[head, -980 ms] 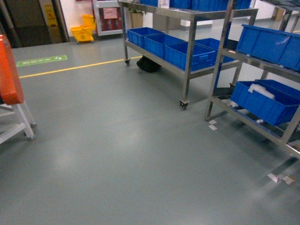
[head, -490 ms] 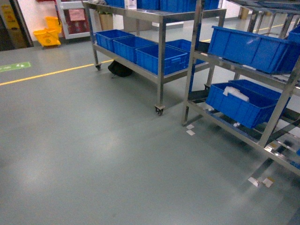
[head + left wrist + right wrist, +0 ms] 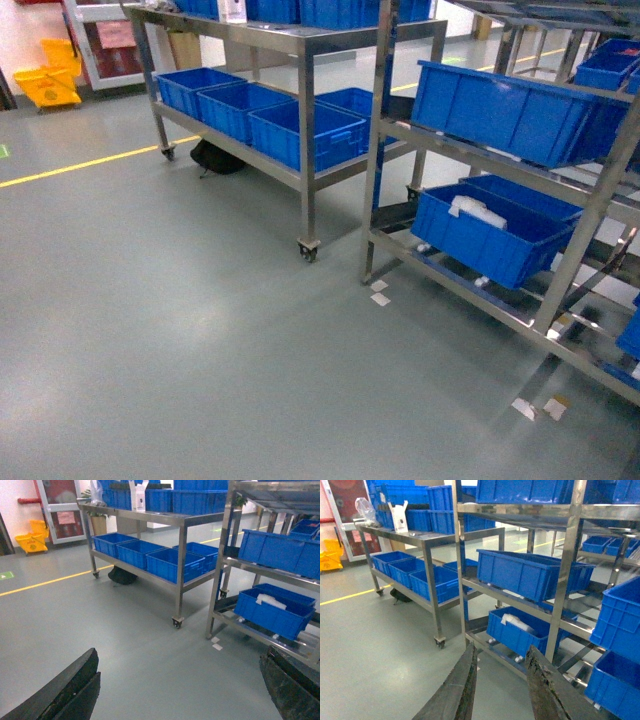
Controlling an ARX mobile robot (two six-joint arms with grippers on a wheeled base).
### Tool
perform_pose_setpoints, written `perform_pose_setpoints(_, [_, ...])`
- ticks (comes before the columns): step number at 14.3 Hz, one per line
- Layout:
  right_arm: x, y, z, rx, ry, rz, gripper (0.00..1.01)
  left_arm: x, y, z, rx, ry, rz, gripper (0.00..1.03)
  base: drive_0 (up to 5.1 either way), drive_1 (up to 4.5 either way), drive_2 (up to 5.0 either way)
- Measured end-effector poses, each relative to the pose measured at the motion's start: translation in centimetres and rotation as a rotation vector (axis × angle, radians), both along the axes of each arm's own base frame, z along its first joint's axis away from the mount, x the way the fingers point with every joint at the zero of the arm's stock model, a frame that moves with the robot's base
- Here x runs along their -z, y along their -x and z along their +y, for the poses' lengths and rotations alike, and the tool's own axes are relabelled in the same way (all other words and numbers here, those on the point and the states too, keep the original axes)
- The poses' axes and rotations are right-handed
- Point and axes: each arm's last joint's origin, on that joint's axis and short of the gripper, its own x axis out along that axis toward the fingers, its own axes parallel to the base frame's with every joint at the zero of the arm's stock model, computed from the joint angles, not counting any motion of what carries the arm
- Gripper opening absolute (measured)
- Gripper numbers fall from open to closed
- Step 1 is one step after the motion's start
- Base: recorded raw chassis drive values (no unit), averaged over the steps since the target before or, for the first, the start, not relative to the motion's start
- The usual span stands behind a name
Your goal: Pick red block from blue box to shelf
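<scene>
The red block shows in no view. The shelf [image 3: 377,150], a stainless-steel rack with shiny posts, stands at the right of the head view and carries dark blue crates [image 3: 500,100]; it also appears as the shelf [image 3: 221,565] and the shelf [image 3: 567,575] in the wrist views. My left gripper [image 3: 180,655] hangs over bare grey floor, open wide with nothing between its fingers. My right gripper [image 3: 501,652] points at the shelf's bottom tier, only partly open. Neither gripper shows in the head view.
A wheeled steel rack [image 3: 306,150] with dark blue crates stands to the left of the shelf, with a black bag [image 3: 215,157] under it. A low crate [image 3: 480,240] holds something white. Paper scraps [image 3: 380,292] lie by the shelf's foot. A yellow mop bucket [image 3: 45,85] stands far back left.
The head view has swung right and closer: both racks have slid left and grown larger, and the orange object at the left edge has left the view.
</scene>
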Motion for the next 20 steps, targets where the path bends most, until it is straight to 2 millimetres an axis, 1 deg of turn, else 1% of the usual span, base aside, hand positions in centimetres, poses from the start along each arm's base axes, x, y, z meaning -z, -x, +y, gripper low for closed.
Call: perform_pose_setpoints(20, [0.01,-0.01,0.01,-0.001,0.000,0.002,0.26,0.03,0.00,0.01,-0.002,0.000,0.003,0.98,-1.6,2.58,-5.8])
